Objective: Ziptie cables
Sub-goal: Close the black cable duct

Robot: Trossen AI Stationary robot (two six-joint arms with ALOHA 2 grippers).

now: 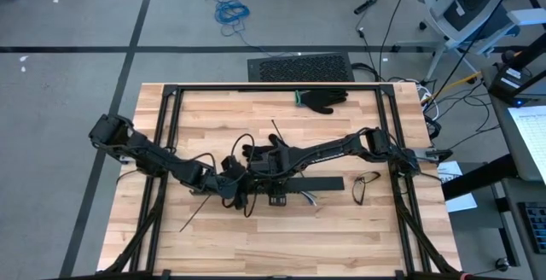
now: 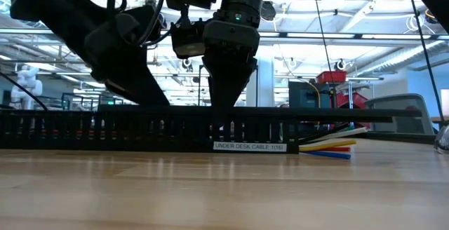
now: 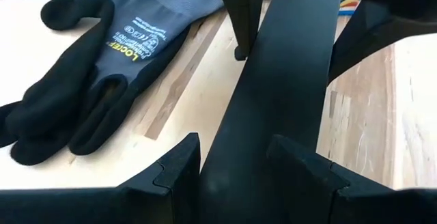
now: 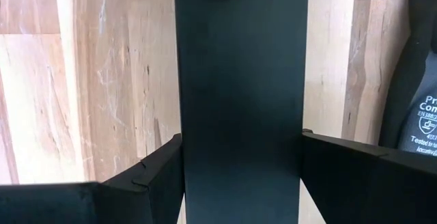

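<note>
While under bright lights, bare wooden table.

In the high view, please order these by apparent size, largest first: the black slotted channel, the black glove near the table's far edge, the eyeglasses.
1. Black slotted channel, although the arms partly cover it.
2. Black glove.
3. Eyeglasses.

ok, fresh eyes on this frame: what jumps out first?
Both arms meet mid-table over the long black slotted channel, with the left gripper and right gripper each straddling it. Coloured cables poke out of its end. A grey-and-black glove lies beside it.
</note>
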